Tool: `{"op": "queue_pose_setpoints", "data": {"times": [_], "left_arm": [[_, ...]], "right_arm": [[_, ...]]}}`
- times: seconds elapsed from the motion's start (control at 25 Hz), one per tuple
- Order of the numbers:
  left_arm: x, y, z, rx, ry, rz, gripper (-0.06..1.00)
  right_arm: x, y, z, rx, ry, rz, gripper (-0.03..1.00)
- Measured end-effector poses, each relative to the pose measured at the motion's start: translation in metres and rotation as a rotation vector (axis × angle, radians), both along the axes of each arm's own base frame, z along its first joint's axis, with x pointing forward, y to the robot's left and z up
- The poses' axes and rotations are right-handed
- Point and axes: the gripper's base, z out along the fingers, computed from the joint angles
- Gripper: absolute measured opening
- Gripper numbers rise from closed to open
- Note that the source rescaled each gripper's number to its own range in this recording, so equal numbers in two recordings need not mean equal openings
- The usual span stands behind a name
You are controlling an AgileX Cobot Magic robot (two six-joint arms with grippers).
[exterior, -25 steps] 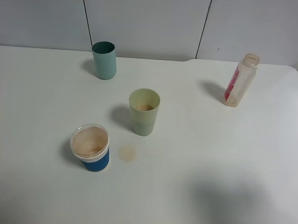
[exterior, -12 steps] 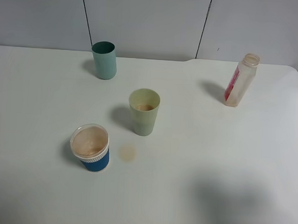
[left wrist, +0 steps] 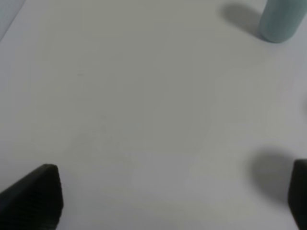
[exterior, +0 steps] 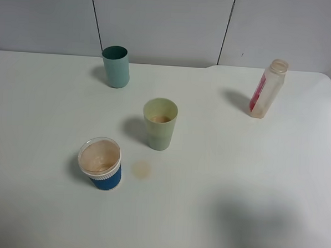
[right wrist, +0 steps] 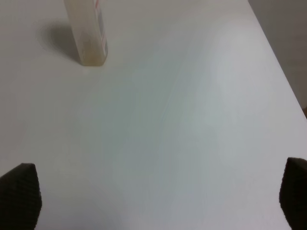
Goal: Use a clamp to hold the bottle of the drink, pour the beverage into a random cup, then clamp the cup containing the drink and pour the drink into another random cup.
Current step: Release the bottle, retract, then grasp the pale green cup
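The clear drink bottle (exterior: 267, 88) with a red label stands uncapped at the back right; it also shows in the right wrist view (right wrist: 88, 31). A light green cup (exterior: 160, 124) at the centre holds a little brown drink. A blue cup with a white rim (exterior: 100, 164) at the front left holds brown drink. A teal cup (exterior: 116, 66) stands at the back left and shows in the left wrist view (left wrist: 280, 19). My left gripper (left wrist: 168, 196) is open and empty over bare table. My right gripper (right wrist: 156, 191) is open and empty, well short of the bottle. Neither gripper shows in the exterior view.
A small brown spill mark (exterior: 141, 168) lies on the white table (exterior: 235, 161) between the blue cup and the green cup. The table's right edge (right wrist: 283, 72) runs near the bottle. A grey panelled wall (exterior: 160, 18) stands behind the table.
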Motion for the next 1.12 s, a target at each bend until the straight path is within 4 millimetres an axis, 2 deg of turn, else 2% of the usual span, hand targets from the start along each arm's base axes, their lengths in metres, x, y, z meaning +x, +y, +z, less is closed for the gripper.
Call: {"op": "queue_pose_setpoints", "data": {"times": [0.76,0.96,1.12], "left_arm": [[0.000,-0.001,0.000,-0.007,-0.002,-0.005,0.95],[0.004,-0.007,0.014,-0.071,-0.126,-0.053,0.95],[0.019,-0.009,0.025,-0.095,-0.180,-0.082,0.95]], "right_arm": [[0.000,0.000,0.000,0.000,0.000,0.000,1.00],[0.000,0.000,0.000,0.000,0.000,0.000,1.00],[0.000,0.000,0.000,0.000,0.000,0.000,1.00]]}}
